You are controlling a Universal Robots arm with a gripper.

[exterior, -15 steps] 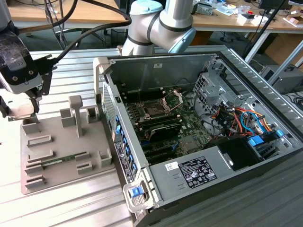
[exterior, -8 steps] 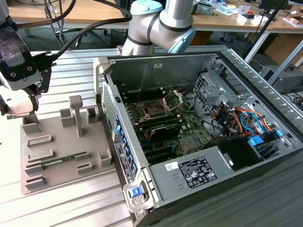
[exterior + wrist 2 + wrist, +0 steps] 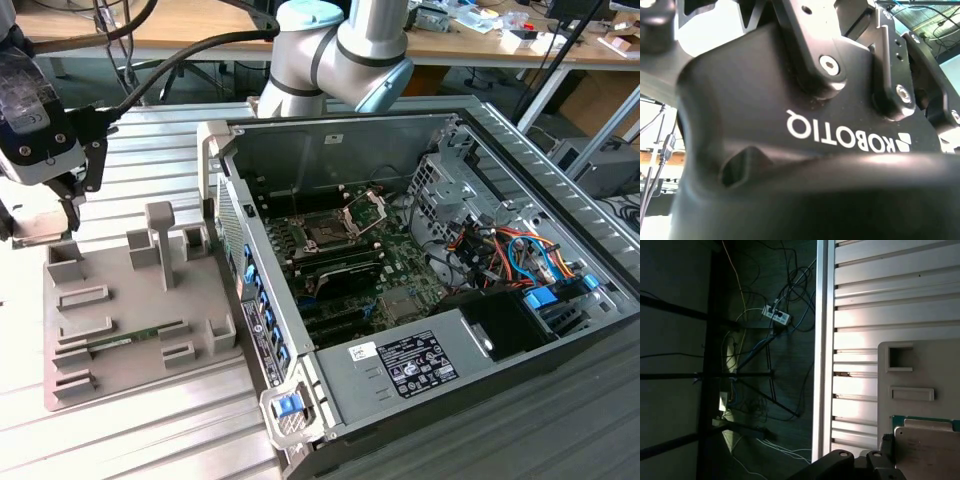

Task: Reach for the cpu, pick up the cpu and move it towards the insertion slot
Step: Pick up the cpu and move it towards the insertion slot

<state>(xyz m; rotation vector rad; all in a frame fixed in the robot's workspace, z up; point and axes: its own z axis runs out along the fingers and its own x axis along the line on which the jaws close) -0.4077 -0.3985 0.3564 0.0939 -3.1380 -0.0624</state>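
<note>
Jaws: my gripper (image 3: 42,200) sits half cut off at the exterior view's left edge; I stand about half open
Cpu (image 3: 927,452): flat silvery square, green-edged, cropped in the first wrist view; held between my fingers, clear of the matt grey fixture tray (image 3: 940,370)
Insertion slot (image 3: 325,232): dark square, shiny frame raised; well apart, inside the open computer case (image 3: 400,130)
</note>
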